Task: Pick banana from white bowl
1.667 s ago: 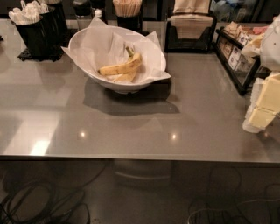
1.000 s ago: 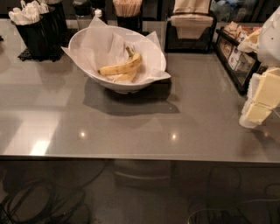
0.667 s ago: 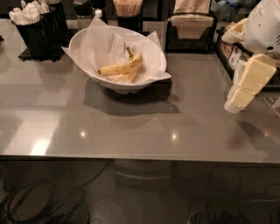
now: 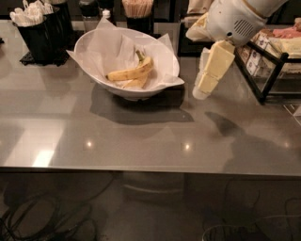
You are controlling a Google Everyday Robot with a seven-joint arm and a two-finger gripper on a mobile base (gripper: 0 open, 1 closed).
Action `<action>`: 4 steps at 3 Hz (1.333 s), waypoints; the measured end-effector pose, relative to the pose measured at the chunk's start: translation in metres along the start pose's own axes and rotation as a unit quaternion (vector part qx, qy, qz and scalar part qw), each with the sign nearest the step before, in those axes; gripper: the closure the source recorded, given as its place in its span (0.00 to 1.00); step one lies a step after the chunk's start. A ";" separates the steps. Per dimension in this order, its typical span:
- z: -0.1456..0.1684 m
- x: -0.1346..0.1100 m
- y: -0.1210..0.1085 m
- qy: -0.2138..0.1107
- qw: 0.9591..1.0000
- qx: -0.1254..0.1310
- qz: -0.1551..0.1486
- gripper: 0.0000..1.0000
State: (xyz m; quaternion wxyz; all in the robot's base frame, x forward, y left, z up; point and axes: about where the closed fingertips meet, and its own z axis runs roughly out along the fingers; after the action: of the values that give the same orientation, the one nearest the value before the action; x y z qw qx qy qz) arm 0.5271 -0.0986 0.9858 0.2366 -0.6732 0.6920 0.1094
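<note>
The white bowl (image 4: 89, 47) stands at the back left of the grey table, lined with crinkled white paper. The banana (image 4: 130, 72) lies in it, curved and deep yellow, with its dark stem end pointing to the back. A slimmer, paler banana (image 4: 135, 84) lies just under it. My gripper (image 4: 200, 92) hangs from the white arm (image 4: 233, 19) to the right of the bowl, pointing down, well above the table and apart from the bowl's rim.
A black caddy of white utensils (image 4: 37, 28) stands at the back left. A cup of sticks (image 4: 137, 9) stands behind the bowl. A black wire rack of packets (image 4: 270, 56) stands at the right. The table's front edge (image 4: 150, 168) runs across the view.
The arm and gripper have moved from the right edge leftward toward the bowl. The bowl and bananas have not moved.
</note>
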 end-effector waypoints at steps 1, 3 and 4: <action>0.001 -0.003 -0.001 -0.003 1.000 0.004 0.000 0.00; 0.012 0.000 -0.050 -0.011 1.000 0.011 -0.008 0.00; 0.008 -0.008 -0.057 -0.018 1.000 0.021 -0.013 0.06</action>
State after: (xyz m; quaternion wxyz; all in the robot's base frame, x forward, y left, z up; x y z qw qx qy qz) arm 0.5845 -0.0918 0.9927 0.2650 -0.6751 0.6806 0.1040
